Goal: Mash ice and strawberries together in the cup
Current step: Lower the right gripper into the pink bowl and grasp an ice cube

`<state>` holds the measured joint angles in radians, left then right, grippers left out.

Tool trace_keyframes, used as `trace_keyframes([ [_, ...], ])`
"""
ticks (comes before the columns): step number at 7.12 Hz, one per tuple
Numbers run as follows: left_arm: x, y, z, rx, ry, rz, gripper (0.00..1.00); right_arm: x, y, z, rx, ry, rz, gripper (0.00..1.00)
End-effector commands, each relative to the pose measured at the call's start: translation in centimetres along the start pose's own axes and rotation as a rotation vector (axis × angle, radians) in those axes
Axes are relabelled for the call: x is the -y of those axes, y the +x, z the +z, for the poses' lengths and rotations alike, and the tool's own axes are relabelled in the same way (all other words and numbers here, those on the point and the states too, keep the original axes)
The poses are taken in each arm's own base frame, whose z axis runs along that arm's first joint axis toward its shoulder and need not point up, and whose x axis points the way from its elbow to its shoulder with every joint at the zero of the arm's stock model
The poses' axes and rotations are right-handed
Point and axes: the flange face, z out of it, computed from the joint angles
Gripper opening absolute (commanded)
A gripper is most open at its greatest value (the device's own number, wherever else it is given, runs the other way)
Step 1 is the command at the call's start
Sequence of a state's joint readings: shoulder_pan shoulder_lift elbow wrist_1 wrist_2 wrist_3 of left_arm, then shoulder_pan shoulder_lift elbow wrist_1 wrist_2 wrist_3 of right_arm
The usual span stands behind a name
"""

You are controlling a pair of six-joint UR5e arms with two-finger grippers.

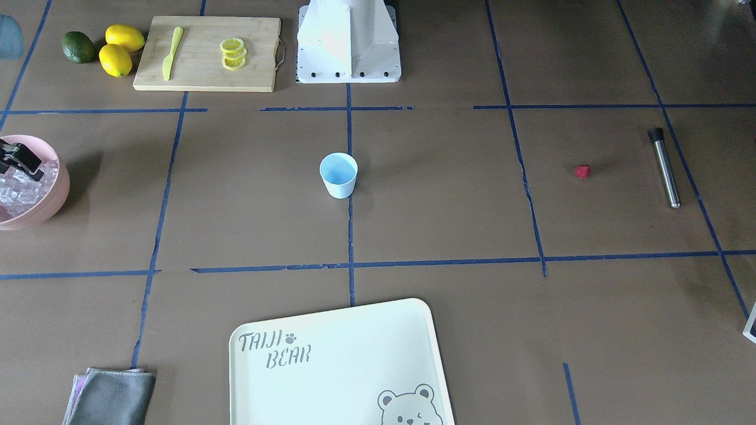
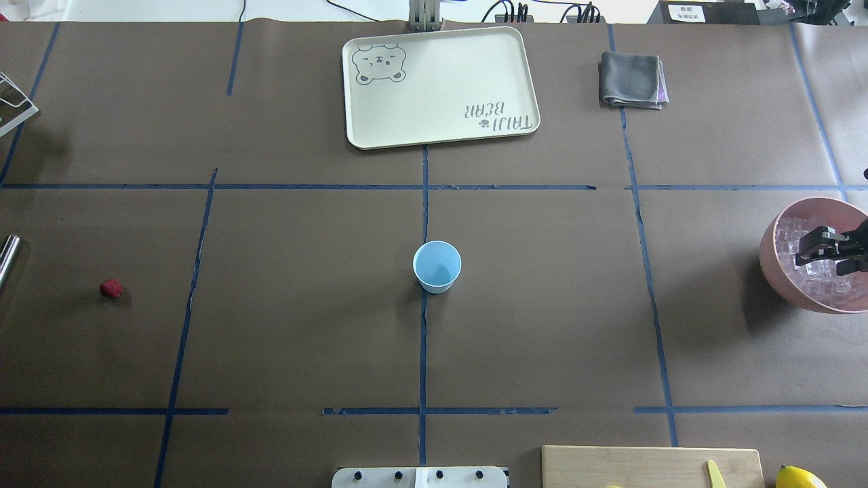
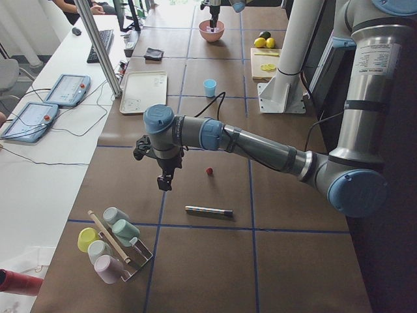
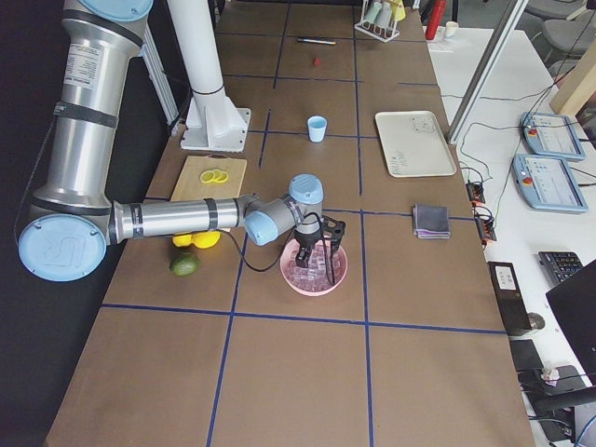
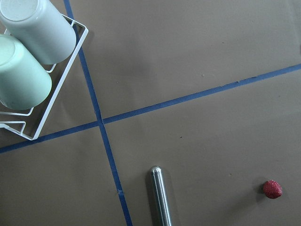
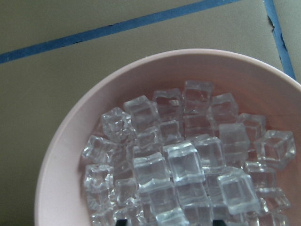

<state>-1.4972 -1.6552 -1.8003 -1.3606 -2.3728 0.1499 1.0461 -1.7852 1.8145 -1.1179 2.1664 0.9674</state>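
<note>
The pale blue cup stands upright and looks empty at the table's middle; it also shows in the overhead view. The ice fills a pink bowl at the table's right end. My right gripper hangs over the ice inside the bowl with its jaws apart and nothing between them. The red strawberry lies alone on the table toward the left end; it also shows in the overhead view and the left wrist view. My left gripper hovers near the strawberry; it is open.
A steel muddler lies beyond the strawberry. A wire rack of cups stands at the left end. A cream tray and grey cloth lie at the far edge. A cutting board with lemon slices, a yellow knife, lemons and a lime lies near the base.
</note>
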Motion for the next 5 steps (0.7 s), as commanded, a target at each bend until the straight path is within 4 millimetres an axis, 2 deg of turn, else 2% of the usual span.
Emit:
trace_keyframes([
  [1, 0.0, 0.0, 0.0, 0.001, -0.001, 0.000, 1.00, 0.0, -0.1, 0.0, 0.001, 0.003, -0.008, 0.05],
  [2, 0.0, 0.0, 0.0, 0.001, -0.001, 0.000, 1.00, 0.0, -0.3, -0.2, 0.006, 0.005, -0.013, 0.00],
  [3, 0.0, 0.0, 0.0, 0.000, -0.001, 0.000, 1.00, -0.1, -0.7, -0.9, 0.032, 0.025, -0.031, 0.00],
  [4, 0.0, 0.0, 0.0, 0.000, -0.001, 0.000, 1.00, -0.8, -2.4, -3.6, 0.092, 0.063, -0.070, 0.00],
  [5, 0.0, 0.0, 0.0, 0.000, 0.000, 0.001, 1.00, -2.1, -6.3, -8.4, 0.176, 0.112, -0.118, 0.00],
])
